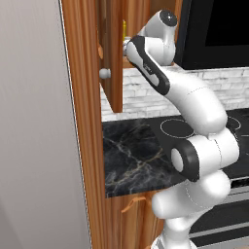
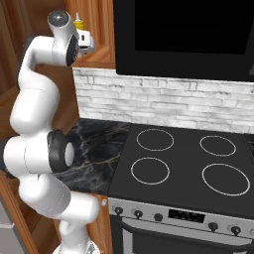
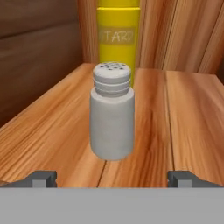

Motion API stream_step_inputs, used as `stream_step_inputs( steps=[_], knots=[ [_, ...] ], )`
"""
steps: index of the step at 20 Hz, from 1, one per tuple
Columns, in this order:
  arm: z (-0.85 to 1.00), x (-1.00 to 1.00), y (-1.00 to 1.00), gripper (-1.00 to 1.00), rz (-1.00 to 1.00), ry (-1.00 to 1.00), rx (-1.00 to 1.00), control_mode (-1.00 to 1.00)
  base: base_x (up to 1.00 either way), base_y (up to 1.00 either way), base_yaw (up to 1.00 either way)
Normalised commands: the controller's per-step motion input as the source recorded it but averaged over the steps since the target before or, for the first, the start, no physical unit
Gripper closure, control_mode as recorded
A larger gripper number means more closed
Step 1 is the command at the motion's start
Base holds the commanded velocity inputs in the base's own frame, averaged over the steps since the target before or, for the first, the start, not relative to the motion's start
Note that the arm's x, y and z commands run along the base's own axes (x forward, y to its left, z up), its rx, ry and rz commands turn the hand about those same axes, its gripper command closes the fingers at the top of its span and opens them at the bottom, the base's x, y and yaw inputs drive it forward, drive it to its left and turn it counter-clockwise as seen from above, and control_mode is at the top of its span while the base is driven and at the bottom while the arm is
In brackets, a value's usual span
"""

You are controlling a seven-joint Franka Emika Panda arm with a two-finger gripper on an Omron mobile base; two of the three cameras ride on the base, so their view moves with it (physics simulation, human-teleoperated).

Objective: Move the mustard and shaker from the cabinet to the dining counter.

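In the hand view, the grey shaker [image 3: 112,118] stands upright on the wooden shelf of the cabinet [image 3: 183,113], straight ahead of my gripper [image 3: 112,178]. The gripper is open, with one fingertip [image 3: 41,178] to each side of the shaker and short of it, touching nothing. The yellow mustard [image 3: 118,39] stands right behind the shaker, clear of the cabinet's back wall. From the right base view, the mustard [image 2: 78,22] shows as a yellow tip above the hand inside the cabinet [image 2: 96,54]. The cabinet door [image 1: 113,53] hangs open. The dining counter is out of view.
Below the cabinet lies a short black marble counter [image 1: 131,151] beside a stove [image 2: 183,163] with ring burners. A black appliance [image 2: 183,34] hangs above the stove, next to the cabinet. The open door's knob [image 1: 104,73] juts out left of the arm. A tall wooden panel [image 1: 85,146] stands at left.
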Motion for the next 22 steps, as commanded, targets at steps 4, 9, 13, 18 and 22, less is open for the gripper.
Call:
stream_step_inputs(
  steps=[4,9,13,18,22],
  knots=[
    [0.0,0.46,0.03,-1.0,-0.04,0.0,0.0,-1.0,0.0,0.0,0.0],
    [-0.03,0.41,0.06,-1.0,-0.03,0.0,0.0,-1.0,0.0,0.0,0.0],
    [-0.02,0.31,0.13,-1.0,-0.03,0.0,0.0,-1.0,0.0,0.0,0.0],
    [-0.01,0.17,0.05,-1.0,-0.04,0.0,0.0,-1.0,0.0,0.0,0.0],
    [-0.1,0.06,0.0,1.0,-0.03,0.01,0.0,-1.0,0.0,0.0,0.0]
  ],
)
